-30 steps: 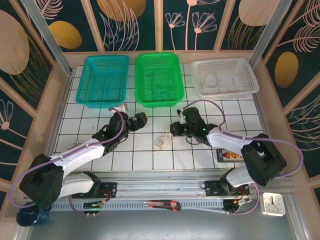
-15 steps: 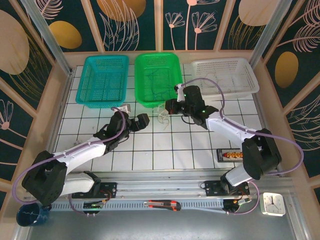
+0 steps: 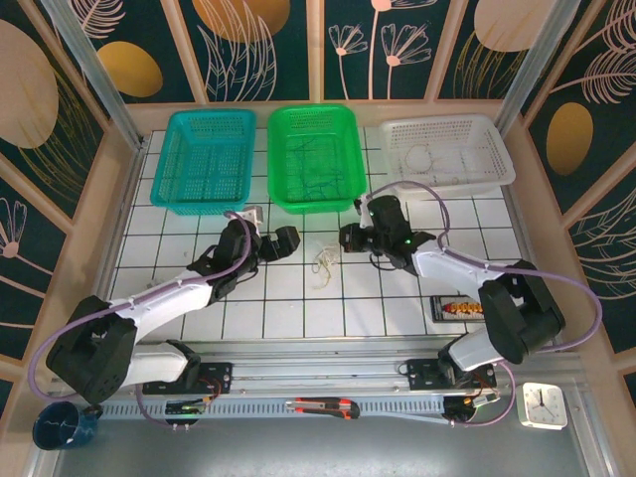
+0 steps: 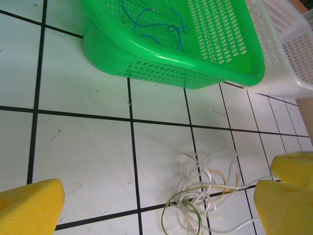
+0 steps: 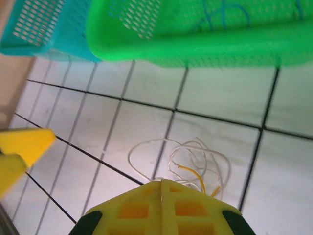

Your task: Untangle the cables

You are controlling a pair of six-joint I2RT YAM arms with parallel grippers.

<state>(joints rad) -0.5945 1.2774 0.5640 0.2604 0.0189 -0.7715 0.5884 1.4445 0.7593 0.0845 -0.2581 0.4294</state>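
Observation:
A small tangle of white and pale yellow cables [image 3: 323, 261] [image 4: 205, 196] [image 5: 195, 161] sits low over the white tiles, between my two grippers. My right gripper [image 3: 345, 238] [image 5: 161, 182] is just right of it, shut, with a white strand running taut into its fingertips [image 4: 293, 166]. My left gripper [image 3: 273, 241] [image 4: 159, 191] hangs open to the left of the tangle, nothing between its fingers, and its yellow fingers [image 5: 24, 142] show at the left of the right wrist view. Dark blue cables [image 3: 318, 169] [image 4: 161, 24] lie in the green basket [image 3: 316, 204] [image 4: 171, 56] [image 5: 195, 49].
A teal basket [image 3: 204, 206] and a white basket [image 3: 452, 185] holding white cables [image 3: 427, 159] flank the green one along the back. A dark box [image 3: 457, 308] lies near the right arm. A box cutter [image 3: 323, 405] and a clock [image 3: 544, 404] sit by the front rail.
My right gripper lifted the tangle off the tiles toward the green basket, then dropped back a little nearer. The tangle now sits farther back than at first. The left gripper barely moved.

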